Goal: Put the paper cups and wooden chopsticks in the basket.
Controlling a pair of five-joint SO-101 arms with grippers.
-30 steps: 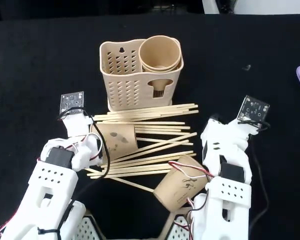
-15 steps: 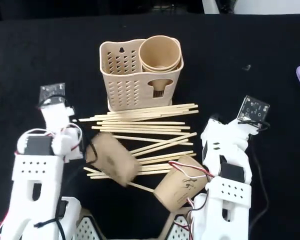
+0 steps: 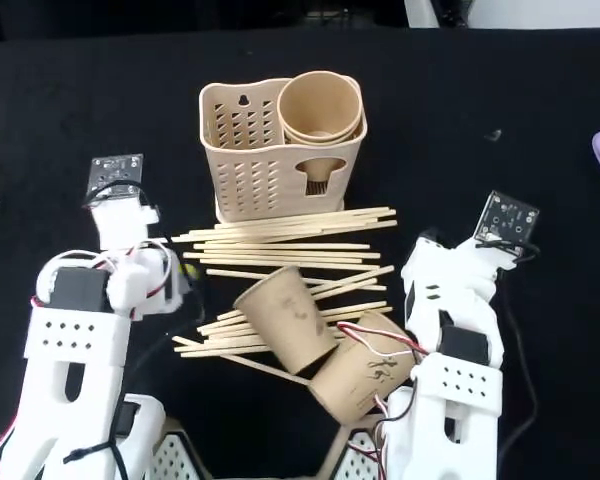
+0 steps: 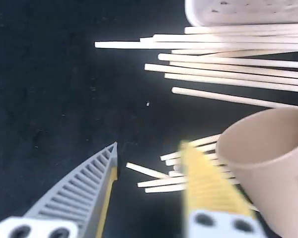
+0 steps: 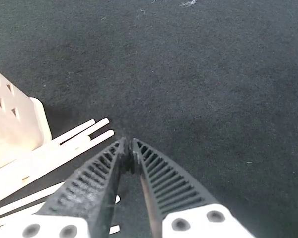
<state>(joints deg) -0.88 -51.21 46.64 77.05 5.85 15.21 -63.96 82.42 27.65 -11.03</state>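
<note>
High view: the basket [image 3: 250, 190] stands on the black bench [image 3: 500, 80] with stacked cups [image 3: 320, 105] in one compartment. Chopsticks [image 3: 290, 245] lie spread in front of it, with a loose cup [image 3: 285, 318] on its side across them and a second cup [image 3: 365, 378] just beside that.
Left wrist view: the left fingers [image 4: 84, 193] are spread apart and grasp nothing. The loose cup lies just outside the yellow finger, and the chopsticks lie beyond the tips.
Right wrist view: the right fingers [image 5: 89, 193] are clenched together on nothing. Chopstick ends and a basket corner lie off to one side of the tips.
</note>
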